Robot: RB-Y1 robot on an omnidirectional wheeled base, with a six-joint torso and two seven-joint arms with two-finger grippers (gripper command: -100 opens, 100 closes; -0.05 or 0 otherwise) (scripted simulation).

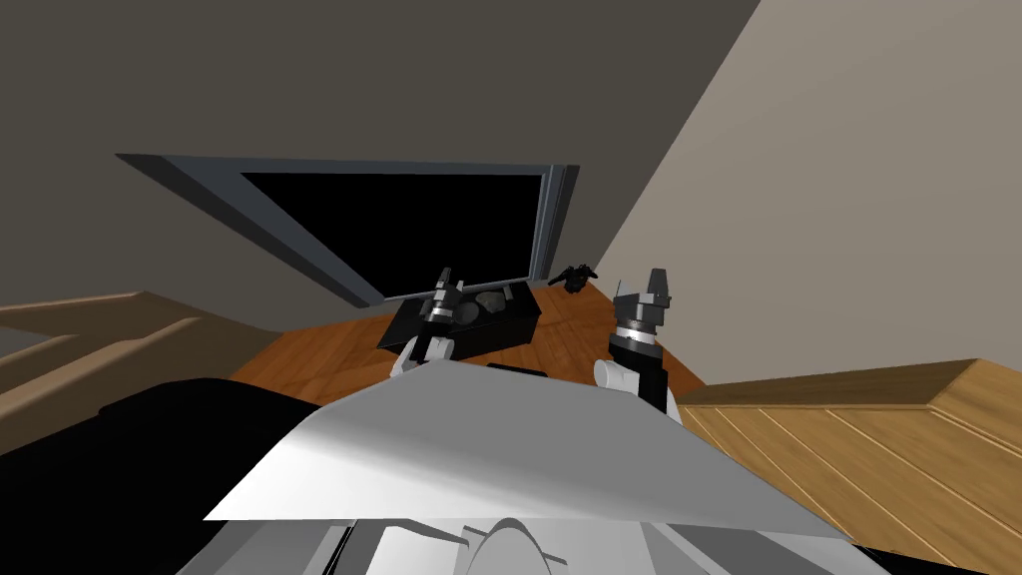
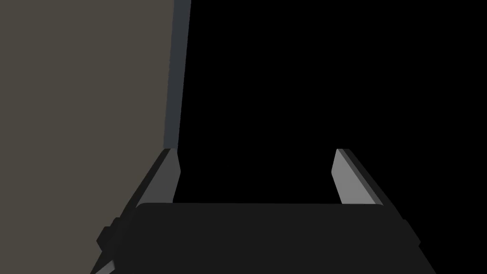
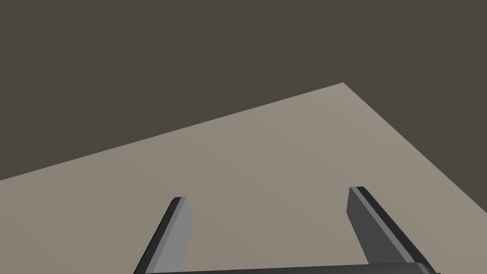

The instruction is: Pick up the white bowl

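The left gripper [image 1: 445,278] and right gripper [image 1: 649,285] are held open; grey rounded shapes [image 1: 489,298] are seen on a black table [image 1: 511,325] just beyond the left one.

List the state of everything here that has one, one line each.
Left gripper: open, holding nothing.
Right gripper: open, holding nothing.
Grey rounded things: resting on the black table, not held; too small to tell whether one is the bowl.
Small dark thing: lying on the wood floor near the wall corner.
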